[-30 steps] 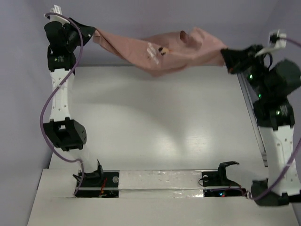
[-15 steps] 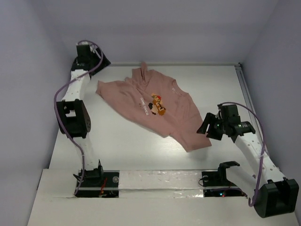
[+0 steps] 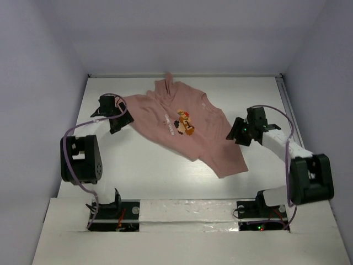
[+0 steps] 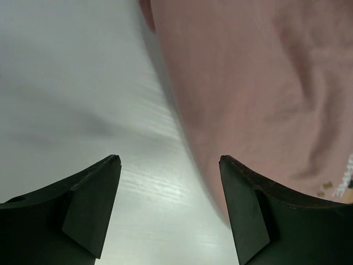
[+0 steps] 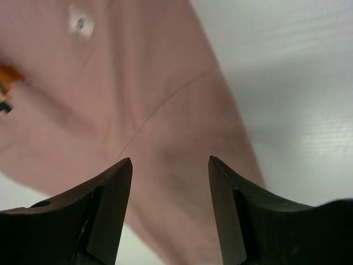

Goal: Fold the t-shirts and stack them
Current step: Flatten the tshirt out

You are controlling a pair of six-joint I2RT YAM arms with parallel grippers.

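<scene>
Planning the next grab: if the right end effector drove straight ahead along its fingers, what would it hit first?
Most likely the pink t-shirt. In the wrist view its cloth fills the gap ahead of the open right end effector, close to the cloth's edge. How far off it lies is unclear.

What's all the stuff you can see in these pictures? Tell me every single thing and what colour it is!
t-shirt: one, dusty pink, lying spread out at a slant on the table
print: one, red-orange, on the shirt's chest
lettering: one small patch, white, beside the print
table: one, white, under the shirt
walls: three, pale grey, at the left, back and right
cables: two, purple, one looping along each arm
arms: two, white and black, one on each side of the shirt
left gripper: one, black, open, over the shirt's edge, holding nothing
right gripper: one, black, open, above the shirt, holding nothing
</scene>
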